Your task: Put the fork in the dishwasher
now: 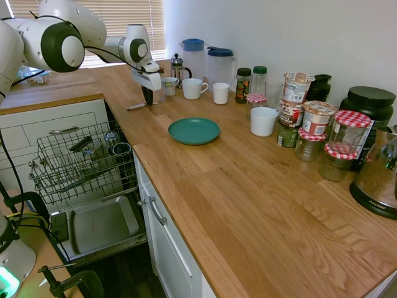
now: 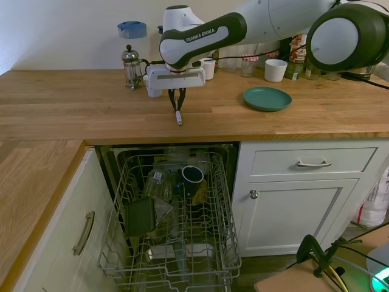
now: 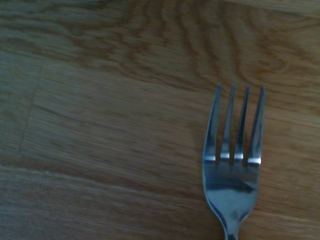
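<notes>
Take the teal plate [image 1: 194,131] as your landmark, working across the first exterior view from its left. Far left of the plate and below the worktop [image 1: 248,186], you have the dishwasher [image 1: 87,186] standing open, its grey wire rack [image 2: 173,225] pulled out over the dropped door [image 1: 102,223]. A dark cup [image 2: 192,175] sits mouth-up in the rack, and a dark flat piece [image 2: 140,216] leans among the wires.

Up on the worktop, left of the plate and further back, your claw [image 1: 147,95] points straight down over the fork [image 1: 136,107]. In the second exterior view the fingers stand close together at the fork's handle end [image 2: 178,115], but you cannot tell whether they are pinching it or only touching. The fork lies flat on the wood near the worktop's front edge above the dishwasher; the wrist view shows its four tines [image 3: 235,125] resting on the grain.

Behind the claw stands a glass French press [image 1: 178,67], then two pitchers with blue lids [image 1: 208,59]. Just behind the plate sit two white mugs [image 1: 193,88]. To the plate's right you see a white cup [image 1: 263,121], then a cluster of jars [image 1: 322,133] with red checked lids.
</notes>
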